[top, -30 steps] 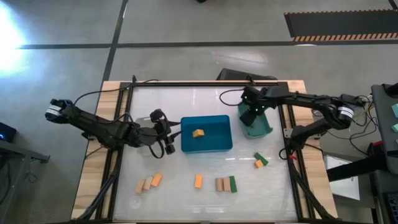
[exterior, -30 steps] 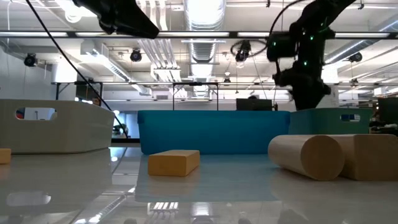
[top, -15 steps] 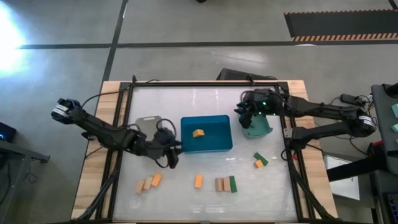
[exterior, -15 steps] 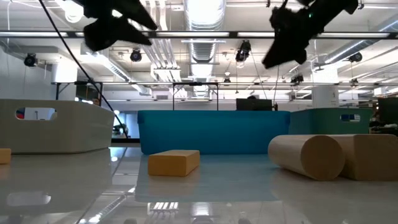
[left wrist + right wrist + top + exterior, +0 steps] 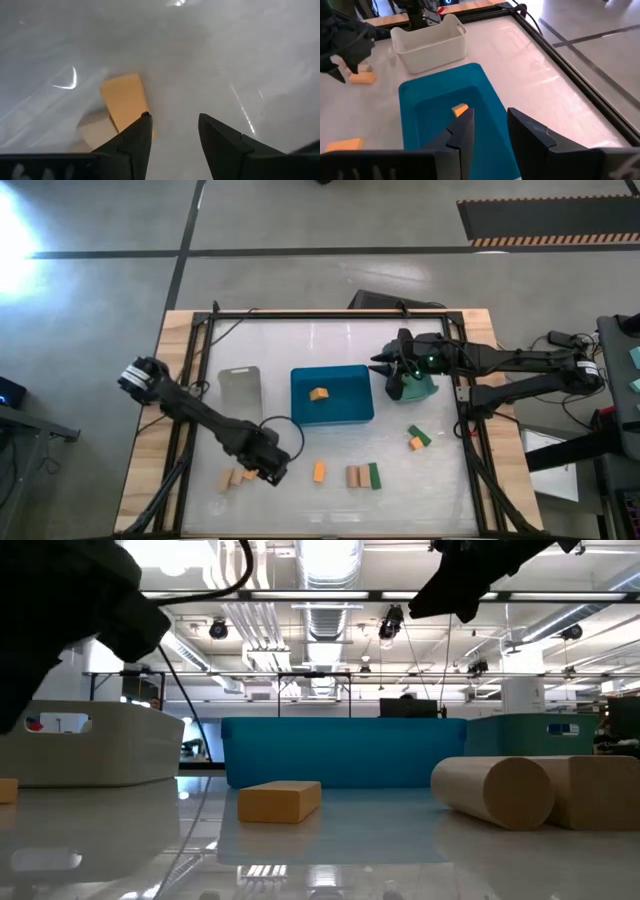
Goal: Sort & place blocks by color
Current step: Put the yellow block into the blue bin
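Small blocks lie flat on the table. An orange one [image 5: 250,470] and two tan ones [image 5: 231,478] sit near the left front. Further right are an orange block [image 5: 319,471], two tan blocks [image 5: 353,476] beside a green one [image 5: 374,475], and a green [image 5: 420,435] and orange [image 5: 415,444] pair. One orange block [image 5: 319,393] lies inside the blue bin [image 5: 357,375]. My left gripper [image 5: 272,470] hovers open just right of the left-front group; in its wrist view my left gripper [image 5: 172,120] has the orange block [image 5: 122,102] beside one fingertip. My right gripper [image 5: 380,365] is open, raised between the blue and teal bins.
A whitish-grey bin [image 5: 240,390] stands left of the blue bin, and a teal bin [image 5: 420,385] stands to its right under the right arm. A black frame [image 5: 330,314] runs around the table. Bare table surface lies along the near edge and between the block groups.
My left gripper has swung from beside the whitish-grey bin toward the near edge and down to the left-front blocks. My right gripper has moved off the teal bin toward the left, to the blue bin's right end, and tipped more level.
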Available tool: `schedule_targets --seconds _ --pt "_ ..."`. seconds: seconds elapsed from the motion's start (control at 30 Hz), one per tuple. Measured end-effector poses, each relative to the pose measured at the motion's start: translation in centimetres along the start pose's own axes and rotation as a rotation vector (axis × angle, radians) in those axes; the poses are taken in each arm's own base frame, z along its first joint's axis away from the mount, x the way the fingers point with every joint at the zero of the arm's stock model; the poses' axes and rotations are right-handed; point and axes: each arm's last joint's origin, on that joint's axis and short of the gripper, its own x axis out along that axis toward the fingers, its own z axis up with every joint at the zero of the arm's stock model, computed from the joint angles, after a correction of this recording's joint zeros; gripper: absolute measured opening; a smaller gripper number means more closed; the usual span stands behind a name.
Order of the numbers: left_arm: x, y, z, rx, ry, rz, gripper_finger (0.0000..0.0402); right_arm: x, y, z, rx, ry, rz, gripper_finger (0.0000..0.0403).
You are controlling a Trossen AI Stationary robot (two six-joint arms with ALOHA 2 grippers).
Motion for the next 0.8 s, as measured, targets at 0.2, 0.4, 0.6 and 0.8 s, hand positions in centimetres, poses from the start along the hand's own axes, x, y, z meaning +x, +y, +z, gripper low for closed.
schedule_targets --seconds 0.2,0.4,0.6,0.8 --pt "0.6 0.1 0.1 -0.028 -0.023 0.028 0.0145 0.0 0.0 0.0 -0.009 -0.002 0.0 0.0106" --pt "0.3 0.1 -0.3 -0.012 -0.022 0.013 0.0145 0.2 0.0 -0.5 -0.009 0.014 -0.001 0.0101" --pt "0.5 0.4 -0.6 -0.006 -0.02 0.025 0.0145 0.5 -0.1 -1.1 -0.01 0.023 -0.002 0.0101" --pt "1.3 1.2 -0.5 -0.012 -0.018 0.06 0.0145 0.6 -0.1 -1.3 -0.019 0.018 -0.001 0.01"
